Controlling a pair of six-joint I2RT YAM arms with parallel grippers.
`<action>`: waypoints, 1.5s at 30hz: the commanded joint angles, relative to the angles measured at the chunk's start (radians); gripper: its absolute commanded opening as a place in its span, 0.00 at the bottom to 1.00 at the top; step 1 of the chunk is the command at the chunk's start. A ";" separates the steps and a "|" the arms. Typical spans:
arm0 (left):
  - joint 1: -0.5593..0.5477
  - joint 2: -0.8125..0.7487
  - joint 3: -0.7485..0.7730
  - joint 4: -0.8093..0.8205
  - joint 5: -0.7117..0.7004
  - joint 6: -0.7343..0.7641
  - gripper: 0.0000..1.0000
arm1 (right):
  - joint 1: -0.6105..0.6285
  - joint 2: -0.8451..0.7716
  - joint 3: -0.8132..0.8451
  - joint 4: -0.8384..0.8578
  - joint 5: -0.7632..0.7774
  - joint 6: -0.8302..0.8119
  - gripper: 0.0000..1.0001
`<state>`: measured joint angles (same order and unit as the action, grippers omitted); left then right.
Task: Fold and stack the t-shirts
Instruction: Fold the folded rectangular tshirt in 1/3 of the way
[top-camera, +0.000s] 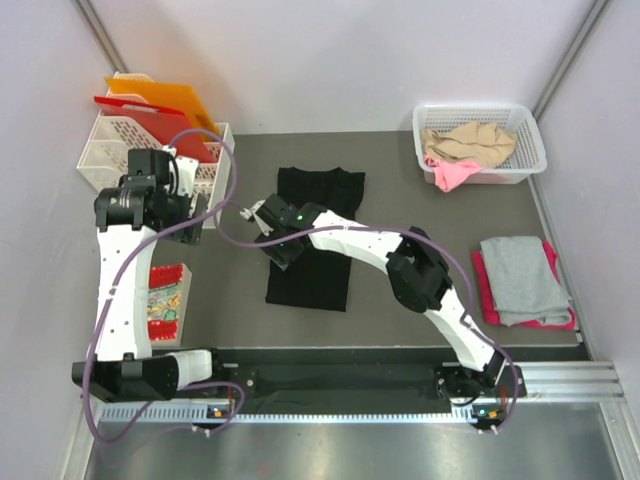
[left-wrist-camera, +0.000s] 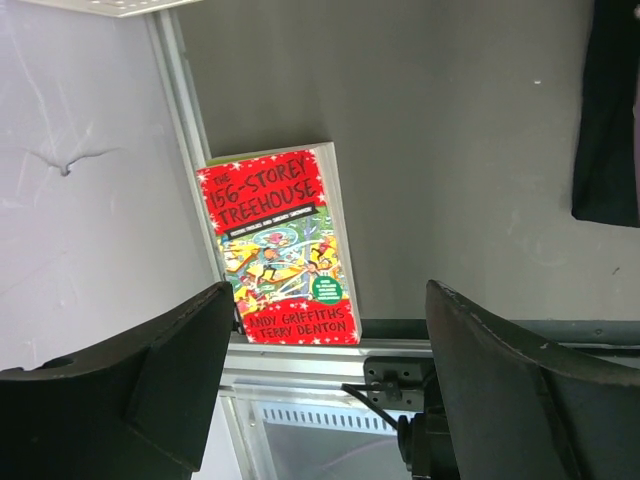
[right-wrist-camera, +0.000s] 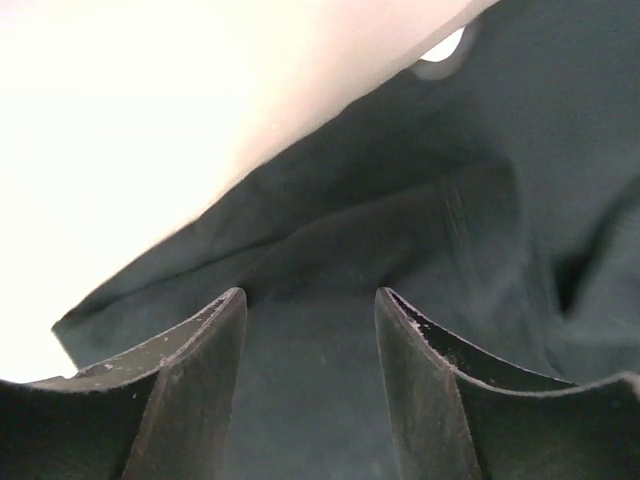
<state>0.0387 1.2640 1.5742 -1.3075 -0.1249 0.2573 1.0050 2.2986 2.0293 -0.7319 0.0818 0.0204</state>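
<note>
Right pincer (right-wrist-camera: 310, 300), jaws apart, over black t-shirt (right-wrist-camera: 480, 220); left pincer (left-wrist-camera: 330, 290) open.

Dark grey tabletop (top-camera: 400, 180) carries folded black cloth t-shirt (top-camera: 320, 190), white plastic basket (top-camera: 478, 107), magenta-pink shirt (top-camera: 484, 290), red paperback book (top-camera: 170, 300), white file rack (top-camera: 100, 152).

Mounted on the black base rail (top-camera: 330, 378), the left arm (top-camera: 125, 290) and right arm (top-camera: 350, 243) show white link shells, black joint housings, looping grey-purple cables (top-camera: 236, 178), one green indicator light (top-camera: 299, 213), and dark, edge-scuffed fingers (right-wrist-camera: 190, 390).
</note>
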 joint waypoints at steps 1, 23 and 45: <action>0.006 -0.072 -0.011 -0.010 -0.038 0.013 0.82 | -0.029 0.048 0.075 0.029 -0.157 0.075 0.53; 0.007 -0.060 -0.016 0.010 0.025 -0.038 0.82 | -0.048 -0.404 -0.165 -0.012 -0.360 0.135 0.51; 0.006 -0.216 -0.079 -0.032 0.240 0.049 0.82 | -0.063 -0.216 -0.291 0.045 -0.474 0.196 0.49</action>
<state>0.0406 1.0931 1.4940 -1.3403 0.0460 0.2485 1.0176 2.0552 1.6123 -0.7269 -0.3233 0.1883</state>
